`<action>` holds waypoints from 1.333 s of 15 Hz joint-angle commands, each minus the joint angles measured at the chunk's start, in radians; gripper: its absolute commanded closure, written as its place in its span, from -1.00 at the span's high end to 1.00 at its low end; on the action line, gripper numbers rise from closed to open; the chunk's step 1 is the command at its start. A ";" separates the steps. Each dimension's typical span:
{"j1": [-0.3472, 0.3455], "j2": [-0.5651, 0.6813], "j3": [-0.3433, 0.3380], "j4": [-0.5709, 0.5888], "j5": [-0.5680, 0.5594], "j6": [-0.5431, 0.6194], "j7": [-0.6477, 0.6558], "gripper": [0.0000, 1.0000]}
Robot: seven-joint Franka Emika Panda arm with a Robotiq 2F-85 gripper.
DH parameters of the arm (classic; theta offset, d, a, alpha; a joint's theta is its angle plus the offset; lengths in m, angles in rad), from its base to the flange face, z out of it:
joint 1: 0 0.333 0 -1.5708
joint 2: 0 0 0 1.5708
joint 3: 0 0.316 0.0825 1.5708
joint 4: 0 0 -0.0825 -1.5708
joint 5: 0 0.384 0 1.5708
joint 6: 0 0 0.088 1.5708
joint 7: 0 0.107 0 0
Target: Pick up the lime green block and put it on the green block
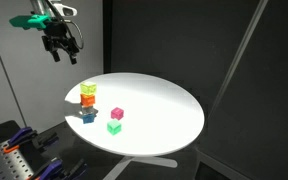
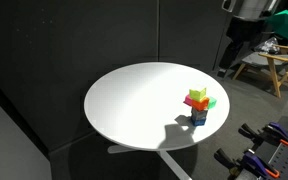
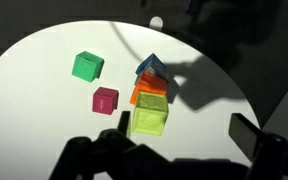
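Close to one edge of the round white table (image 1: pixel 164 100), stacked four high: lime green block (image 1: pixel 89 90) on top, orange cube (image 1: pixel 89 101) under it, then a grey cube, blue cube (image 1: pixel 88 115) at the bottom and turned askew to the top two, as seen from the wrist (image 3: pixel 151 68). Just beside the stack but apart from it, toward the table's middle: one pink cube (image 1: pixel 117 115), and a little past that, nearer the rim, the green block (image 1: pixel 114 127), bare on top and touching nothing. Six cubes counted, one of each colour: lime, orange, grey, blue, pink, green. Same count from the wrist: lime green block (image 3: pixel 148 118) nearest, orange cube (image 3: pixel 149 97) peeking out beneath, pink cube (image 3: pixel 105 100) between stack and green block (image 3: pixel 87 66). Seen across the table in an exterior view, lime green block (image 2: pixel 197 97) capping the stack toward the near right edge, with the green block (image 2: pixel 211 102) showing just behind it. High above and outside the table's edge on the stack's side: gripper (image 1: pixel 59 45), pointing down, jaws spread apart, nothing between them, well clear of every cube.
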 commanded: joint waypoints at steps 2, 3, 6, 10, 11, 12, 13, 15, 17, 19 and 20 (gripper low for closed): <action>0.010 0.001 -0.010 0.002 -0.006 -0.003 0.005 1.00; 0.010 0.001 -0.010 0.002 -0.006 -0.003 0.005 1.00; 0.010 0.001 -0.010 0.002 -0.006 -0.003 0.005 1.00; 0.008 0.024 -0.015 0.026 0.005 0.004 0.011 1.00; 0.006 0.033 -0.020 0.037 0.010 0.000 0.011 1.00; 0.006 0.041 -0.026 0.050 0.017 -0.001 0.009 1.00; 0.005 0.048 -0.031 0.059 0.021 -0.002 0.009 1.00; 0.006 0.064 -0.046 0.088 0.040 -0.006 0.005 1.00; 0.006 0.086 -0.064 0.118 0.071 0.001 0.002 1.00; -0.002 0.111 -0.078 0.147 0.097 0.013 0.009 1.00; -0.006 0.124 -0.085 0.162 0.108 0.017 0.014 1.00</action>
